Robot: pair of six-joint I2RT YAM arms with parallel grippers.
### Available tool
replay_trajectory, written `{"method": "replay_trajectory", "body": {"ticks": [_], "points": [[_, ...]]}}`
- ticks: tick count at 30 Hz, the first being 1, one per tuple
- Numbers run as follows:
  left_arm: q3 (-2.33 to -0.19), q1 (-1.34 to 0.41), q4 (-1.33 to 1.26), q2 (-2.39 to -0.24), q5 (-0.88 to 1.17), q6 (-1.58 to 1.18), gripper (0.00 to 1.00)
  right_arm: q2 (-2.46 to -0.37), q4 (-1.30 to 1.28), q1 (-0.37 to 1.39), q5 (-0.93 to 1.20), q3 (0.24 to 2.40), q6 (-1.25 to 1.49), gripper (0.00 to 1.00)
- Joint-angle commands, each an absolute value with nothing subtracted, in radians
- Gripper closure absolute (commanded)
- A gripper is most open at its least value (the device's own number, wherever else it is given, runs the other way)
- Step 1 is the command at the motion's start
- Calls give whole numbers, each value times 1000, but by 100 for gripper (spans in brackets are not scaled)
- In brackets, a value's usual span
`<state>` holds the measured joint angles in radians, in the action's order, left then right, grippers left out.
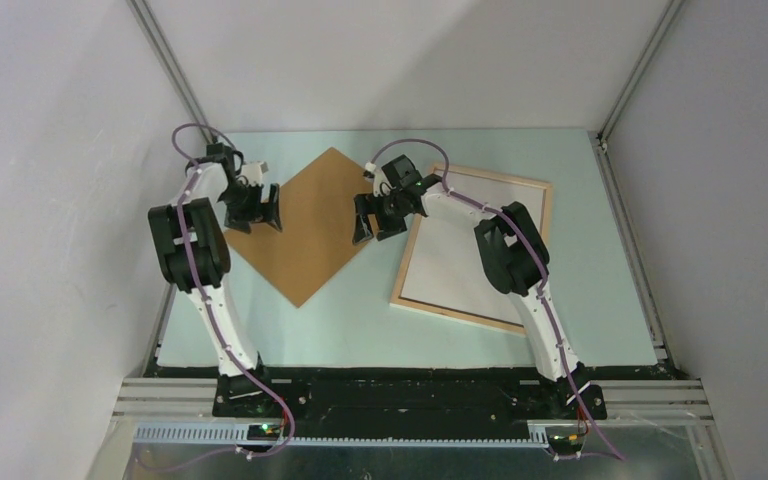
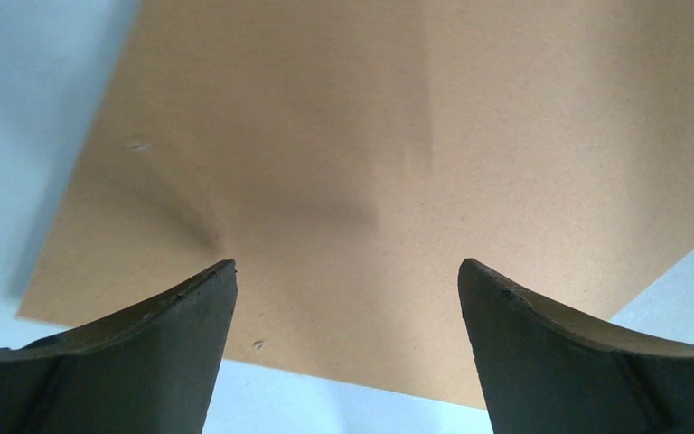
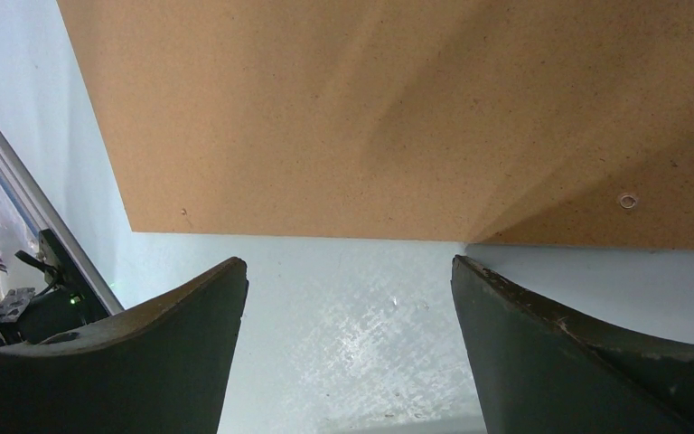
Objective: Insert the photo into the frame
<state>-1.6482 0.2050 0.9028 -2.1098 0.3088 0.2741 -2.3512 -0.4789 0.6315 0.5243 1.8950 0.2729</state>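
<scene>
Spread at opposite corners of the brown board (image 1: 310, 235), the left tool (image 1: 256, 220) and right tool (image 1: 375, 230) should pinch evenly and carry it level onto the frame (image 1: 455, 314) at right, which apparently holds the photo (image 1: 460, 255) face down.

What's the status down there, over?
Left gripper and right gripper open, empty, at board corners. Frame flat at right, white inside. Nothing blocking.

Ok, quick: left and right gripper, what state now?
Left gripper: open, empty, over the board.
Right gripper: open, empty, by the board's edge.
</scene>
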Motion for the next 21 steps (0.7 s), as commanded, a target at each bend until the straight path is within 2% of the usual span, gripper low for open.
{"method": "replay_trajectory", "body": {"ticks": [1, 8, 10, 21], "points": [[-1733, 265, 916, -2116, 238, 161, 3, -2302, -507, 629, 514, 1868, 268, 12], [-1744, 308, 881, -2140, 166, 80, 4, -2302, -501, 630, 542, 1850, 278, 12], [-1734, 310, 877, -2144, 168, 73, 7, -2303, -498, 630, 551, 1850, 284, 12], [-1656, 306, 874, -2106, 166, 89, 7, -2304, -494, 635, 571, 1850, 298, 12]]}}
